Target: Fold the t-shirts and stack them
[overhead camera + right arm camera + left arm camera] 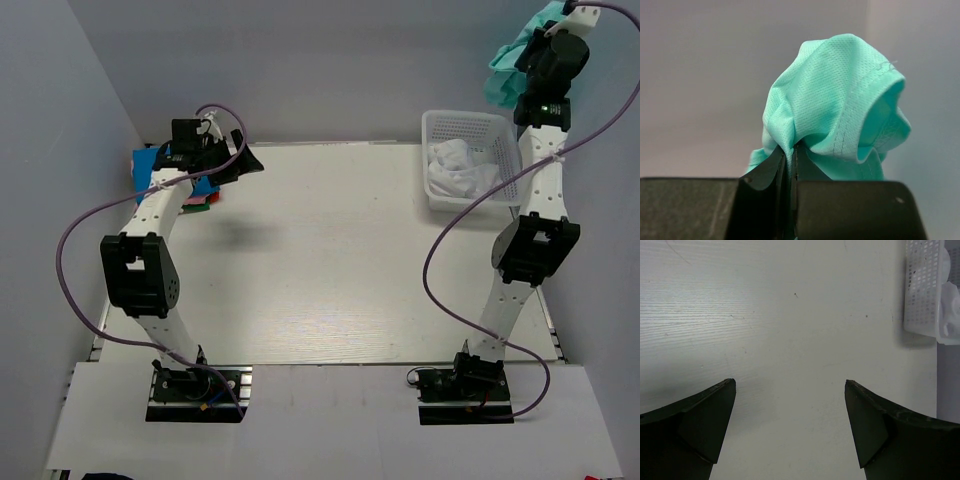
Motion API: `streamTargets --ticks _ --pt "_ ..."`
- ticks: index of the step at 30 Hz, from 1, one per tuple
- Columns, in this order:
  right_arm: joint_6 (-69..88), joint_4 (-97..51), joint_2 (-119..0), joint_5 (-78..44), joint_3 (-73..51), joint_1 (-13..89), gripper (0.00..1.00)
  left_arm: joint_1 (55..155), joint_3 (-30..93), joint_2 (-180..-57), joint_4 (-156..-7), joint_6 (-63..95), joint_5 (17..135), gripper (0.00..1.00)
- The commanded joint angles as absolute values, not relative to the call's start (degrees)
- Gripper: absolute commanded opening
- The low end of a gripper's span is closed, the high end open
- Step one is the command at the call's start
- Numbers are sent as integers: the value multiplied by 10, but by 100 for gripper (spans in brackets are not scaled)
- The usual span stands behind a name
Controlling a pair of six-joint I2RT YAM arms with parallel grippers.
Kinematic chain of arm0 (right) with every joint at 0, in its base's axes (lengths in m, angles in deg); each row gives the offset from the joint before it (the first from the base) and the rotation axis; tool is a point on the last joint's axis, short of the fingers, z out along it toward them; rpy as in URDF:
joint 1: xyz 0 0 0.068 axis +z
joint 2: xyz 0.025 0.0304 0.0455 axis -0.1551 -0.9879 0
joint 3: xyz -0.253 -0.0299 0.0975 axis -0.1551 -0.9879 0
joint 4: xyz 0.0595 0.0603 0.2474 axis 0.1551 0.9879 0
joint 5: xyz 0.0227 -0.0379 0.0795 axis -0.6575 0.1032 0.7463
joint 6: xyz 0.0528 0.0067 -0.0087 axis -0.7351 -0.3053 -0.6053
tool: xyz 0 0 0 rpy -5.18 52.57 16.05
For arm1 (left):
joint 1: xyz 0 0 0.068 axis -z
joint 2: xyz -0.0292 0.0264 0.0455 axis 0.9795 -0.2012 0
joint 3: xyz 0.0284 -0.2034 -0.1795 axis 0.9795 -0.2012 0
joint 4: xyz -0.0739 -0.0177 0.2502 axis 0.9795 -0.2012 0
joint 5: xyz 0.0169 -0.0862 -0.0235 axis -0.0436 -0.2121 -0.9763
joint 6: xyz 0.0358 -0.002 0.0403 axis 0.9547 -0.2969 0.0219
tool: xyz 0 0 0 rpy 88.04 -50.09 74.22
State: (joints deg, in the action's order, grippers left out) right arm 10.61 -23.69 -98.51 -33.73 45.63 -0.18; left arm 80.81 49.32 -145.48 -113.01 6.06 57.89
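A teal-green t-shirt (510,65) hangs bunched high at the back right, and my right gripper (545,35) is shut on a fold of it. In the right wrist view the jaws (791,147) pinch the mesh cloth (835,90) tight between them. A white t-shirt (460,165) lies crumpled in the basket. A stack of folded t-shirts, bright blue (146,161) over pink (202,198), lies at the table's far left edge, partly hidden by my left arm. My left gripper (245,160) hovers beside that stack, open wide over bare table (790,382), holding nothing.
The white lattice basket (470,122) stands at the back right of the table; its corner (922,285) shows in the left wrist view. Grey walls close in on the left, back and right. Purple cables loop off both arms.
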Motion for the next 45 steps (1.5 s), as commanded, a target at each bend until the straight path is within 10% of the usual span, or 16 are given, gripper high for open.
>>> streamTargets --ticks 1,9,15,18,22,34,45 --pt "37 -260 -909 -181 487 0 0 809 482 -1403 -1106 72 562 100" --pt "-70 -151 -830 191 432 88 0 803 477 -1371 -1106 78 552 100" --pt "28 -54 -798 177 271 200 0 803 465 -1342 -1145 78 590 100" --pt "18 -27 -766 65 156 196 69 803 471 -1335 -1191 72 623 100" --pt "11 16 -712 -99 -2 196 90 803 477 -1335 -1257 72 671 100" --pt "-11 103 -708 -166 -94 275 90 809 344 -1296 -1352 49 703 100" --pt "28 114 -896 -121 123 373 90 808 213 -1241 -1389 -31 723 100"
